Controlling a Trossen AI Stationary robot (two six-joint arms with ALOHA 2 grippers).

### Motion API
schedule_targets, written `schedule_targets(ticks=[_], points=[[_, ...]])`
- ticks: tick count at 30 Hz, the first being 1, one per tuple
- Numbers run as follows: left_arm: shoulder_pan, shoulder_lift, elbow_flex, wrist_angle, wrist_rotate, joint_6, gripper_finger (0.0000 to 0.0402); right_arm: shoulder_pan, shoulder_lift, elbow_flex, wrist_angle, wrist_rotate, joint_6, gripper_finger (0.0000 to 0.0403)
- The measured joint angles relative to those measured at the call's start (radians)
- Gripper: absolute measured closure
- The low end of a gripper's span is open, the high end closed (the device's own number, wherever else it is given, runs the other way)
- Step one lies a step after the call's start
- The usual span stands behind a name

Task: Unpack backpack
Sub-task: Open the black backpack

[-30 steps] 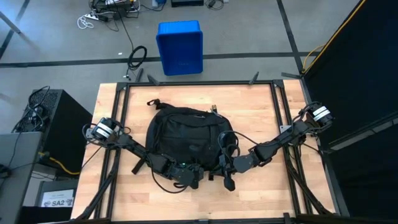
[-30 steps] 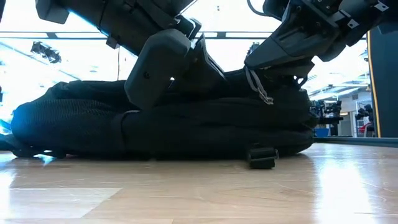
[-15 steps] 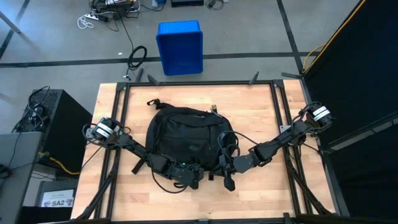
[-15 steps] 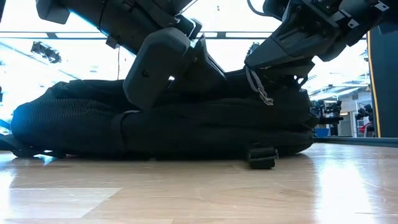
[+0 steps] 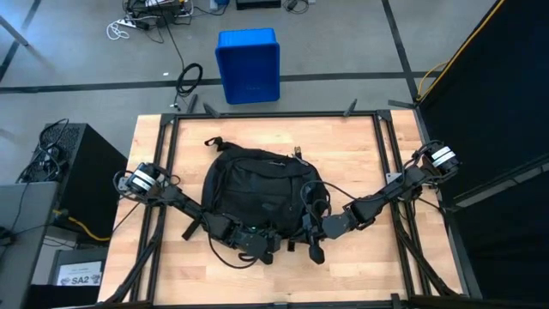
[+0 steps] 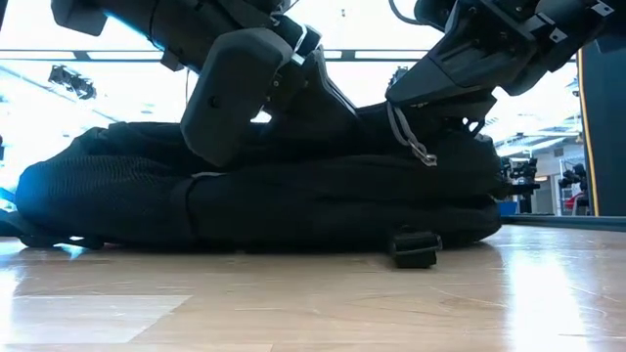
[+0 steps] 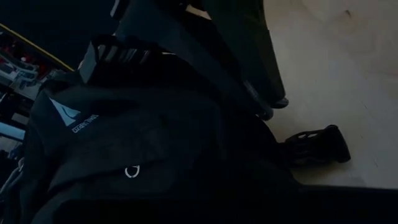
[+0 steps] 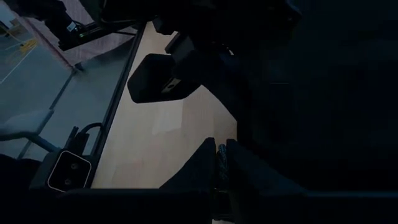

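While zipped, backpack [image 5: 257,189] under fingers [image 8: 217,163].

hidden: left gripper [image 5: 268,245] fingertips, in backpack [image 5: 257,184] | contents: unseen

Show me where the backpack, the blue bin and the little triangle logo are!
backpack [image 5: 257,184]: high view, top panel.
blue bin [image 5: 248,64]: high view, its lid.
triangle logo [image 7: 64,111]: left wrist view, pale triangle.

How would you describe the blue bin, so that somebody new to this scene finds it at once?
Start at the wooden table where the black backpack lies. Look beyond its far edge to the grey floor: there stands the blue bin, the only bright blue, box-shaped thing among dark cables.
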Motion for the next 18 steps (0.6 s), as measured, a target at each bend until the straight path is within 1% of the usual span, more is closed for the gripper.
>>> schedule_targets(ticks=[14,18], points=[[-0.043,-0.002,0.0,0.007,0.002,0.018,0.0401,0.0,0.0,0.001,0.0,-0.009,0.0,0.0399],[-0.061,-0.019,0.0,-0.014,0.035,0.011,0.0401,-0.007,0.0,0.003,-0.018,-0.01,0.008,0.0401]])
